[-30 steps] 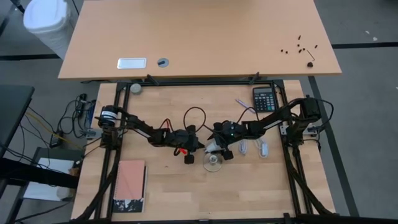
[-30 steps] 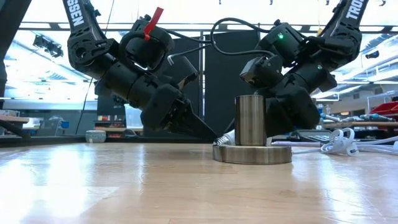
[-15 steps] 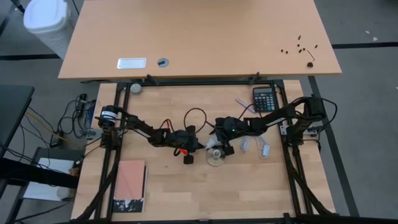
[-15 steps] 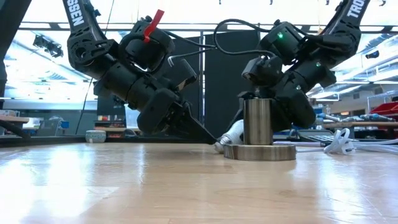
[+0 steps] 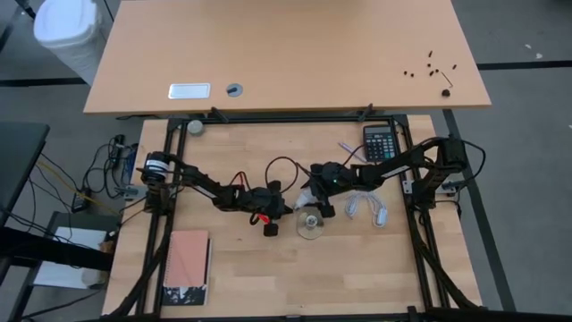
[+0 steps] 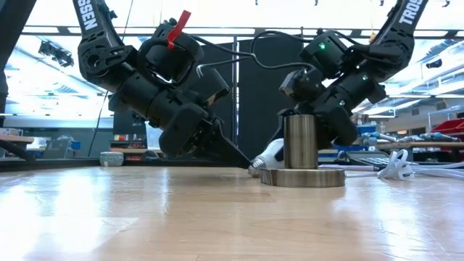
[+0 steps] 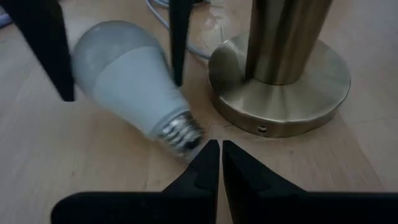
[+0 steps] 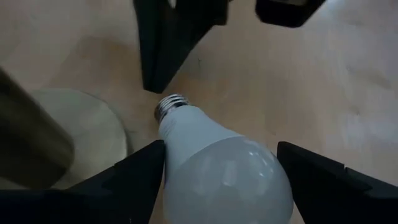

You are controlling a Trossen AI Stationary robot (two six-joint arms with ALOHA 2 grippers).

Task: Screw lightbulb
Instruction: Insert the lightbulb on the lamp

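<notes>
I see the white pear-shaped lightbulb [image 7: 124, 81] lying on its side on the light wood desk [image 5: 357, 277], near the middle, screw base twd the left gripper [image 7: 215, 163], whose fingers are pressed together w/ tips just beside the threads. Right gripper [image 8: 217, 168] has its fingers spread either side of the globe; can't tell if they touch it. Brass round-based lamp stand w/ upright socket tube [image 6: 301, 156] sits just beside the bulb, crowding that side. White coiled cord [image 5: 366, 207] lies in front of the right arm, black calculator [image 5: 379, 141] nr the far right corner, pink notebook [image 5: 187, 259] at the near left corner. Near edge has open room.
</notes>
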